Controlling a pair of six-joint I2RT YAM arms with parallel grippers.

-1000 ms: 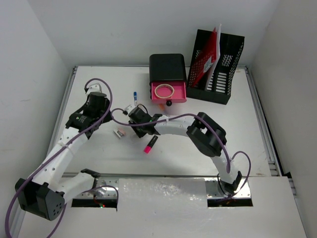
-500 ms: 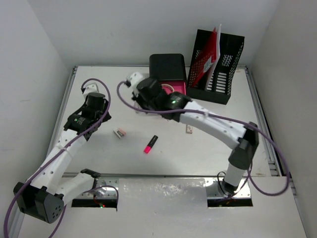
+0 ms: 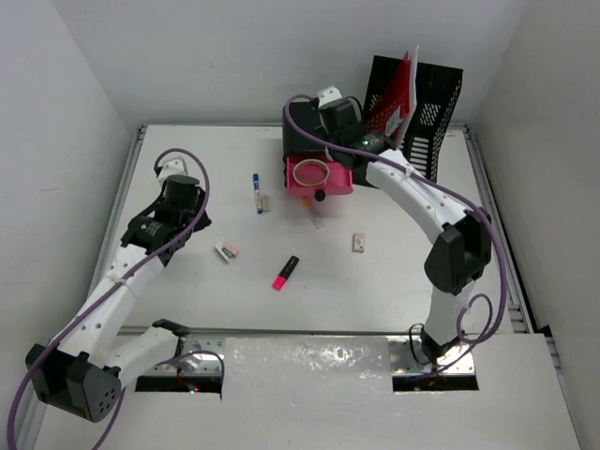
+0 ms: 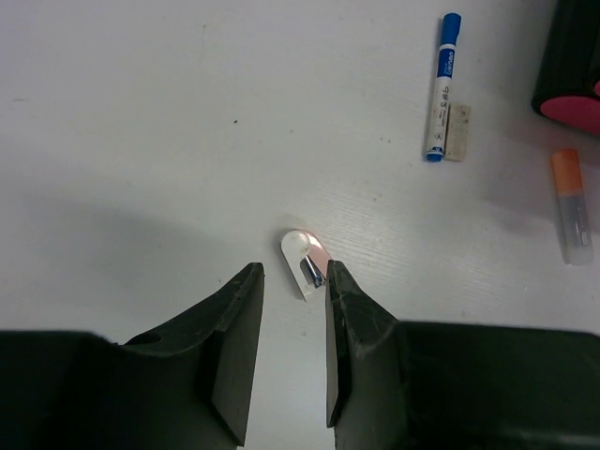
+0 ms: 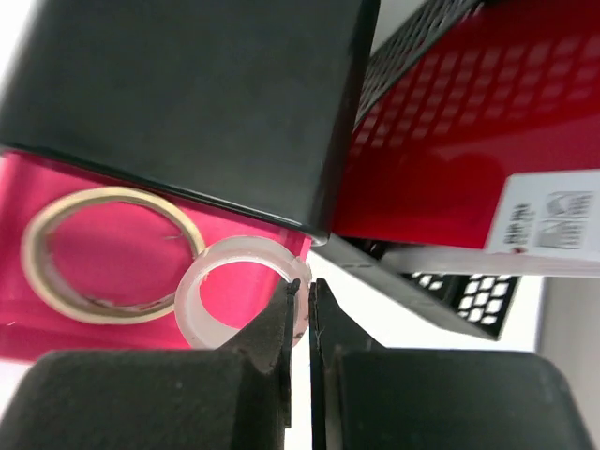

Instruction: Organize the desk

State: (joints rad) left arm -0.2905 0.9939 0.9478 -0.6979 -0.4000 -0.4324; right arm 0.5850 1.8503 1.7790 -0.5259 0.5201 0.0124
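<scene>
**Right arm at the drawer box with a ring; left arm high over a small piece**

Top view. The desk (image 3: 422, 272) fills the floor of a white-walled booth, with metal rails along its sides. At its far edge stands a black drawer box (image 3: 317, 127). Its pink drawer (image 3: 342, 175) is pulled out and a tan tape ring (image 3: 297, 171) lies flat inside. Just right of the box is a black mesh file holder (image 3: 433, 103) with a red folder (image 3: 394, 94) upright in it. The right gripper (image 3: 337, 150) is at the box's right front corner, the left gripper (image 3: 197, 230) at mid-left. Loose on the desk are a blue marker (image 3: 255, 190), a pink highlighter (image 3: 285, 272), a white-and-pink piece (image 3: 226, 249) and a small tab (image 3: 359, 242).

Left wrist. Jaws parted, clasping nothing. The white-and-pink piece lies on the desk well below their tips. Farther off, a beige strip (image 4: 457, 131) touches the marker's side. An orange-capped clear tube (image 4: 570, 206) lies at the right.

Right wrist. Jaws pinched tight on the wall of a translucent white ring (image 5: 239, 247), held at the drawer's end beside the tape ring. The red folder and mesh are at the right.
</scene>
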